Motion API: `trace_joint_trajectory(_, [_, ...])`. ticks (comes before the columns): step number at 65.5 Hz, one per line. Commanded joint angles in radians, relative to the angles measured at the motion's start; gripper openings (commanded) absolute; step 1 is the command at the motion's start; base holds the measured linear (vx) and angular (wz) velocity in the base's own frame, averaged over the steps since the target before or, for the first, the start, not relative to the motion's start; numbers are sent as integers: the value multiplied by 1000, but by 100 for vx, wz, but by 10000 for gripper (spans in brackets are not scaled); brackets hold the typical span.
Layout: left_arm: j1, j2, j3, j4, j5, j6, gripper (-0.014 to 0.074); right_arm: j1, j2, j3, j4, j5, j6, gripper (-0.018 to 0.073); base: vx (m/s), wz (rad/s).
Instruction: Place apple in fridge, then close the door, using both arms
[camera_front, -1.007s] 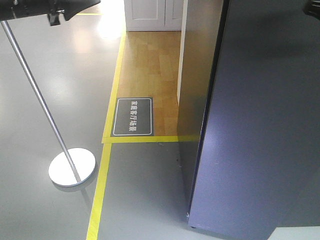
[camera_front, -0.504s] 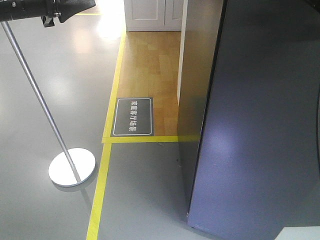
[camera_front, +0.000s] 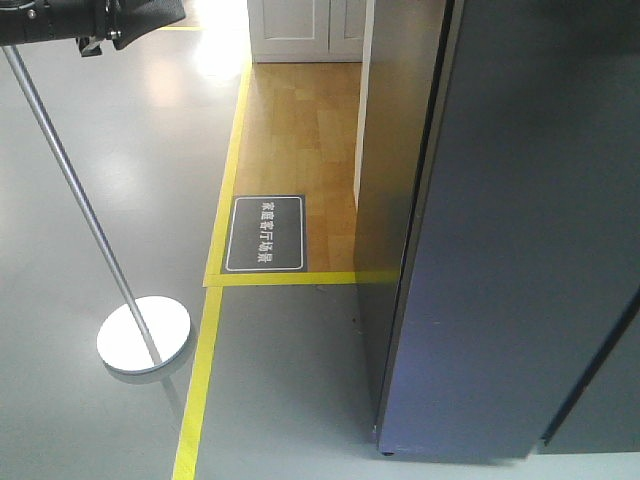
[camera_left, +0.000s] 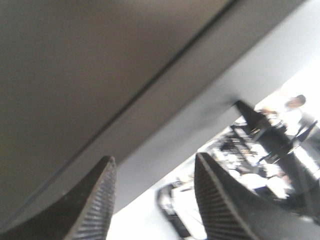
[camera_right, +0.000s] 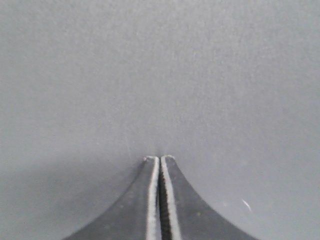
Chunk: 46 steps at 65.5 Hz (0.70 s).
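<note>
Right gripper (camera_right: 160, 159): pressed together, tips at the grey door (camera_right: 160, 75).
Left gripper (camera_left: 152, 172): spread, nothing between, fridge (camera_left: 90, 75) above it.
Floor sign (camera_front: 265, 233): white writing (too small to read).

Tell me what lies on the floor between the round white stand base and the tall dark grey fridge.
In the front-facing view, a yellow tape line crosses bare grey floor between the round white stand base and the dark grey fridge.

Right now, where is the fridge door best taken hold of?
No handle shows on the door; its outer face is flat and bare. Probably better pushed than gripped: press that face from outside, where the shut right end effector seems to point.
</note>
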Motion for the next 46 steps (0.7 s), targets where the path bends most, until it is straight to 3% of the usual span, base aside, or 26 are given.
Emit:
trace_joint_trajectory(1, [4, -49, -35, -24, -38, -5, 360, -40, 25, -81, -18, 89, -8, -3, 0, 0])
trace_joint_trajectory(15, [4, -49, -35, 11, -87, -5, 360, -55, 42, -138, -57, 201, -7, -3, 0, 0])
trace_joint_trajectory(31, [4, -51, -35, 5, -48, -14, 344, -53, -90, -138, -62, 416, -10, -3, 0, 0])
trace_joint_trajectory(38, [4, -59, -35, -5, 33, -16, 270, -53, -172, -138, -62, 572, -10, -3, 0, 0])
trace_joint_trajectory(46, [4, -87, -35, 0, 128, -1, 122, -53, -267, -138, -63, 734, -14, -3, 0, 0])
